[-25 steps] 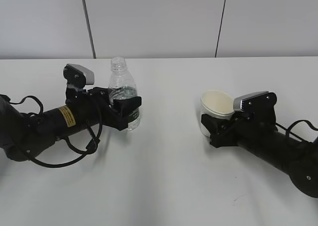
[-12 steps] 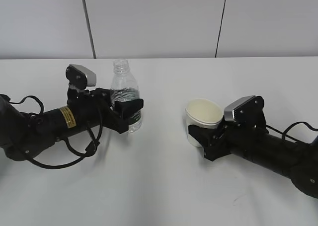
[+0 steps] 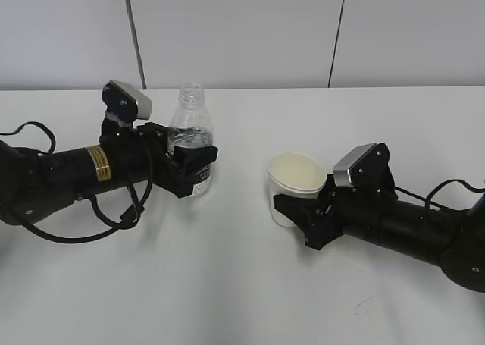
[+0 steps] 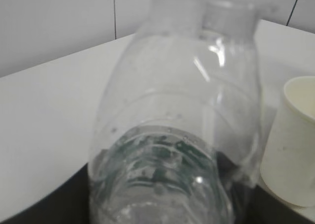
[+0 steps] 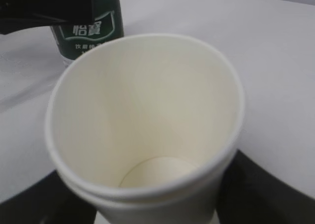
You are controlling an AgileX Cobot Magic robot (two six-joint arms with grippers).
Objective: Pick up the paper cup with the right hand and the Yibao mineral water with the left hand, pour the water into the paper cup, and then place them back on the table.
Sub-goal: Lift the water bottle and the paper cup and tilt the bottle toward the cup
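Note:
The left hand's gripper is shut on the Yibao mineral water, a clear capless bottle with a green label, held upright just above the white table. The bottle fills the left wrist view, with water low inside. The right hand's gripper is shut on the paper cup, open side up, right of the bottle. The right wrist view looks into the cup's cream inside, which looks dry. The bottle's green label shows behind it.
A pale wall with dark vertical seams stands behind the table's far edge. Cables loop under the left arm on the table. Small dark specks mark the tabletop near the front right.
The right gripper has carried the cup leftward toward the bottle. The left gripper has lifted the bottle a little.

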